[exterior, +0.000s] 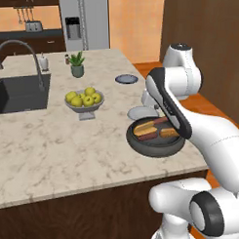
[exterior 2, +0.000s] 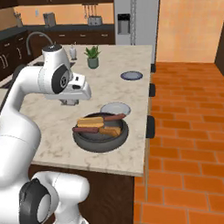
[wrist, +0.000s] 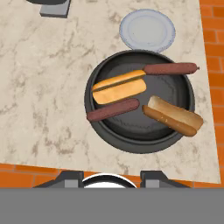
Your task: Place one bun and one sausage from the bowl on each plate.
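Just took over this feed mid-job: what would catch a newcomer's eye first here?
The wide dark bowl near the counter's edge, holding two buns and two sausages, none moved yet. Just beyond it lies the pale plate; the dark blue-grey plate lies farther along the counter. The white arm hangs above the bowl.

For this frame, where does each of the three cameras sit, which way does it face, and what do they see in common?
Left base view: behind the arm on its left, looking forward and down over the counter; the white arm rises at the right, partly covering the bowl.
Right base view: behind on the right, facing the same counter; the arm rises at the left.
Hand view: on the hand, looking straight down; the gripper shows at the bottom.
Shared: all three show the bowl with buns and sausages, and the pale plate beside it.
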